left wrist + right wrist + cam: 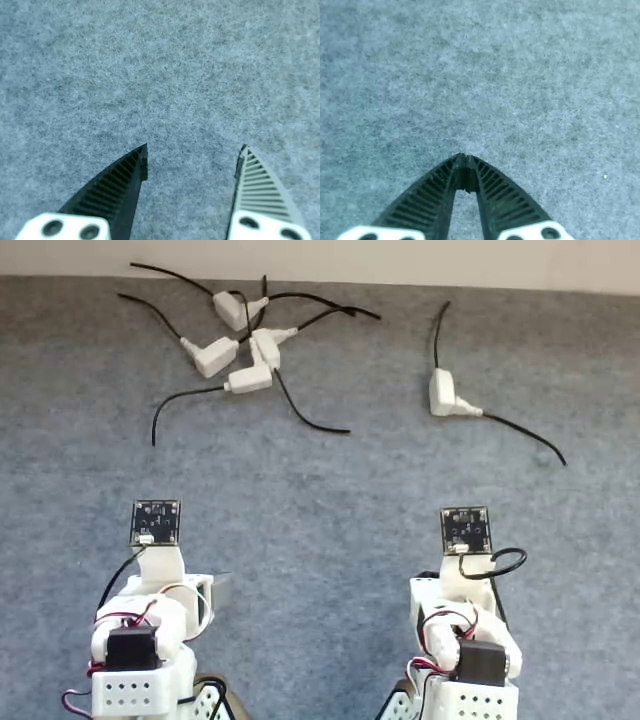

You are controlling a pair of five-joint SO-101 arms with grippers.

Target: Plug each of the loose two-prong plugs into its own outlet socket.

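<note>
Several white plugs and sockets with black cords lie tangled in a cluster (245, 345) at the far left of the grey carpet. One joined white plug-and-socket pair (446, 396) lies alone at the far right, its cord trailing right. Both arms are folded back at the near edge, far from all of these. My left gripper (194, 152) is open over bare carpet, a black finger (120, 185) and a white finger (257, 182) wide apart. My right gripper (465, 162) is shut, its two black fingers meeting at the tips with nothing between them.
The grey carpet (330, 490) between the arms and the cords is bare. A pale wall edge (400, 260) runs along the far side. Each arm's wrist camera board (156, 522) (465, 530) faces down.
</note>
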